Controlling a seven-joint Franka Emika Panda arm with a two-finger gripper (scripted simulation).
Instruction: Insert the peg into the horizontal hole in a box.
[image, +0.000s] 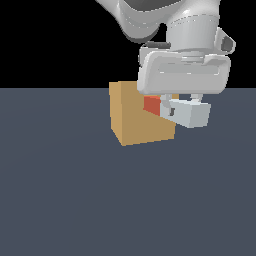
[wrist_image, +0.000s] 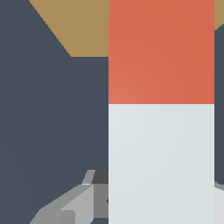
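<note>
The peg (image: 186, 112) lay level above the floor (image: 75, 200), one end against the box (image: 135, 120), projecting toward the exterior view's right beneath the gripper (image: 181, 104).

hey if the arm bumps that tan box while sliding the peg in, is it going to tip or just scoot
Probably scoot rather than tip: the box is a squat cube resting flat on the floor, much wider than the peg. The peg meets it fairly high, so some rocking is possible. It looks plain and cardboard-like, perhaps light, so the claw should ease in gently.
</note>
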